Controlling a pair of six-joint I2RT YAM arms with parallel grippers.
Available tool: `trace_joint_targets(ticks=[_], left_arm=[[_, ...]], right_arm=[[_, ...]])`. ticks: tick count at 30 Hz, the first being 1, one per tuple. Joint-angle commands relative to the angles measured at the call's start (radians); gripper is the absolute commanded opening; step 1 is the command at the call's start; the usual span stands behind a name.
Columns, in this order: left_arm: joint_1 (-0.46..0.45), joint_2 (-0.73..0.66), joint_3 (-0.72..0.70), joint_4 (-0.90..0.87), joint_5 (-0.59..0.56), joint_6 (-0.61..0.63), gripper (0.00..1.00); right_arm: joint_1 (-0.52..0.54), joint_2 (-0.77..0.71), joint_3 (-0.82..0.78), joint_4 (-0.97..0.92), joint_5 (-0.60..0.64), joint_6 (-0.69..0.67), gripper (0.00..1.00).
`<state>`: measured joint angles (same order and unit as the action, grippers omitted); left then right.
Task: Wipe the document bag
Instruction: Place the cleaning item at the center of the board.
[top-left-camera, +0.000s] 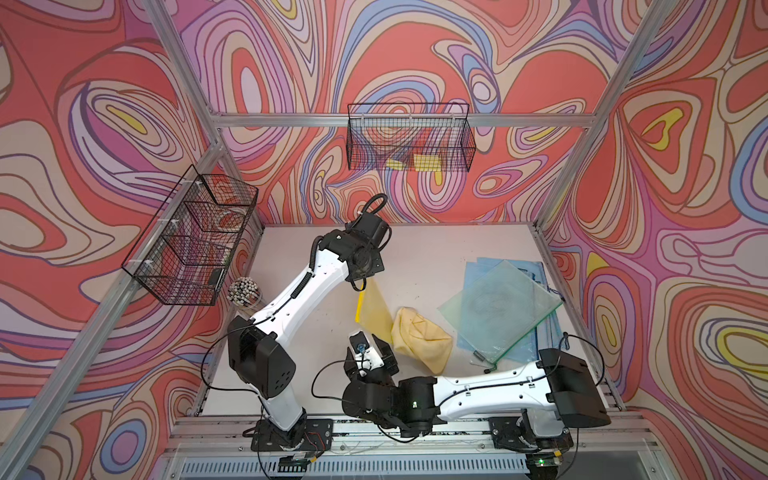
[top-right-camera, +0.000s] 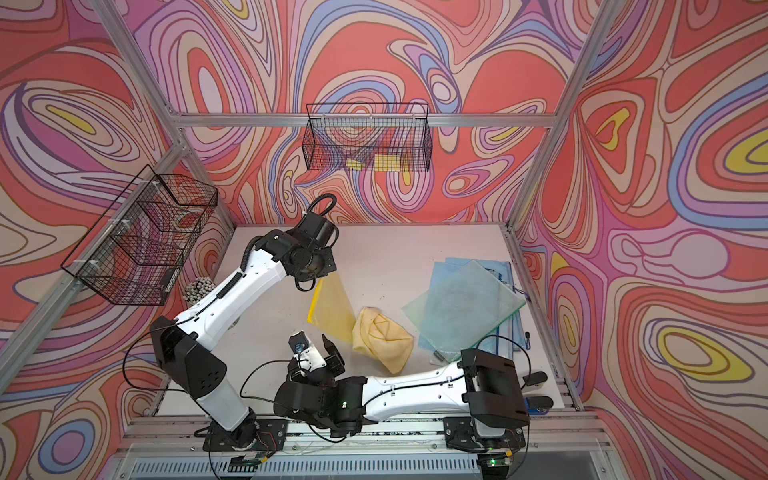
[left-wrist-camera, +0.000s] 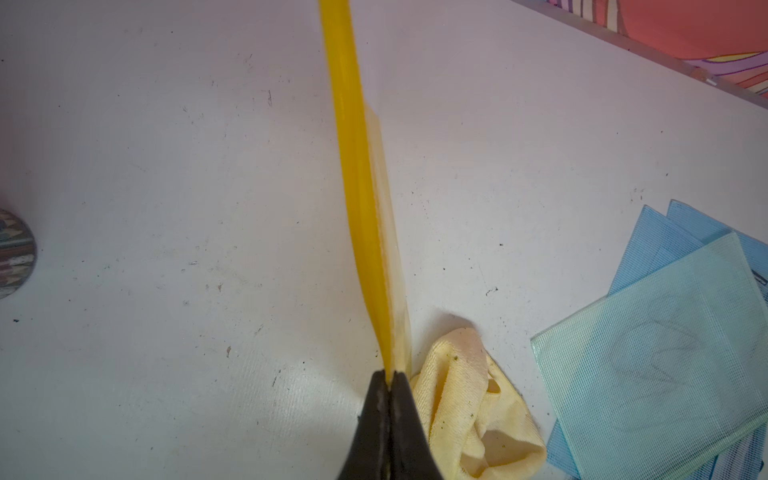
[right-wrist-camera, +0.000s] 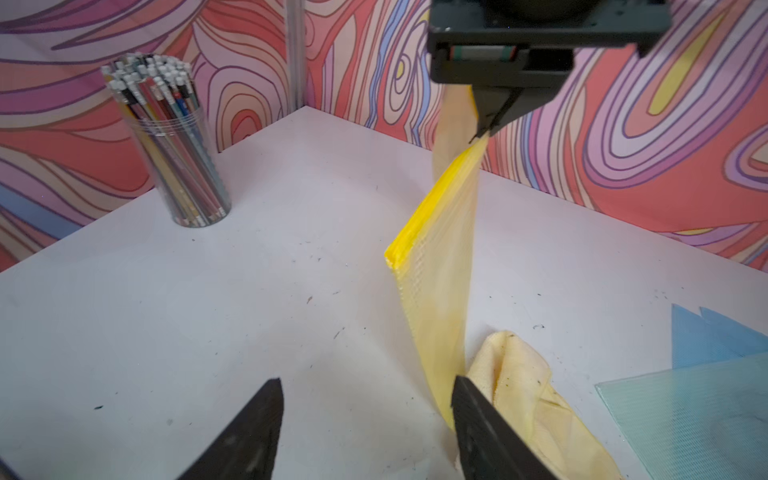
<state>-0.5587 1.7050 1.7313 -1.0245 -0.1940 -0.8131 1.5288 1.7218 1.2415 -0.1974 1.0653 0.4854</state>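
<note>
Document bag (right-wrist-camera: 440, 266) in the black left gripper (left-wrist-camera: 390, 382): translucent yellow, fine mesh, bright yellow edge strip. Cloth (top-left-camera: 419, 338) near the black right gripper (right-wrist-camera: 365, 380): pale yellow. Beyond the cloth, pale green gridded bag (top-left-camera: 500, 309) over blue bags (left-wrist-camera: 656, 237). Table (left-wrist-camera: 166, 166) white, dark-flecked. Walls (top-left-camera: 415, 62) swirled red, lilac, blue.

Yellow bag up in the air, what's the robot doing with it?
The left pincer is shut on the yellow bag, holding it up so it hangs over the table. The right pincer is open, raised near the yellow cloth, which lies crumpled on the table. No wiping is happening yet.
</note>
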Motion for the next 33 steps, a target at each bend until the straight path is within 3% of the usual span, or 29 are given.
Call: trace_joint_targets(ticks=[1, 3, 4, 5, 8, 11, 20, 26, 27, 28, 31, 32, 33], left_arm=[[-0.007, -0.028, -0.031, -0.014, 0.03, -0.02, 0.0], [-0.007, -0.036, -0.043, -0.001, 0.039, -0.021, 0.0], [-0.007, -0.041, -0.051, 0.009, 0.045, -0.023, 0.0], [-0.006, -0.046, -0.06, 0.016, 0.051, -0.023, 0.0], [-0.006, -0.053, -0.067, 0.02, 0.052, -0.023, 0.0], [-0.006, -0.053, -0.063, 0.012, 0.049, -0.021, 0.0], [-0.005, -0.054, -0.064, 0.012, 0.049, -0.015, 0.0], [-0.006, -0.055, -0.065, 0.014, 0.047, -0.015, 0.0], [-0.006, -0.054, -0.065, 0.013, 0.045, -0.015, 0.0], [-0.005, -0.052, -0.062, 0.012, 0.045, -0.015, 0.0], [-0.006, -0.045, -0.052, 0.011, 0.051, -0.014, 0.0], [-0.005, -0.043, -0.048, 0.008, 0.05, -0.012, 0.0], [-0.005, -0.041, -0.041, 0.005, 0.049, -0.012, 0.0]], right_arm=[[-0.029, -0.04, -0.024, 0.011, 0.037, 0.041, 0.62], [-0.051, -0.033, -0.018, -0.012, 0.023, 0.058, 0.51], [-0.056, -0.027, -0.014, -0.016, 0.024, 0.058, 0.36], [-0.061, -0.023, -0.011, -0.018, 0.022, 0.058, 0.3], [-0.082, -0.024, -0.013, -0.014, -0.004, 0.062, 0.12], [-0.105, -0.043, -0.032, -0.004, -0.043, 0.076, 0.02], [-0.128, -0.148, -0.105, 0.024, -0.113, 0.081, 0.0], [-0.186, -0.255, -0.199, 0.126, -0.276, 0.004, 0.0], [-0.187, -0.263, -0.212, 0.158, -0.304, -0.038, 0.02], [-0.187, -0.269, -0.223, 0.181, -0.345, -0.065, 0.18], [-0.184, -0.251, -0.236, 0.223, -0.426, -0.092, 0.51], [-0.176, -0.232, -0.229, 0.221, -0.427, -0.1, 0.67], [-0.158, -0.202, -0.218, 0.213, -0.396, -0.115, 0.73]])
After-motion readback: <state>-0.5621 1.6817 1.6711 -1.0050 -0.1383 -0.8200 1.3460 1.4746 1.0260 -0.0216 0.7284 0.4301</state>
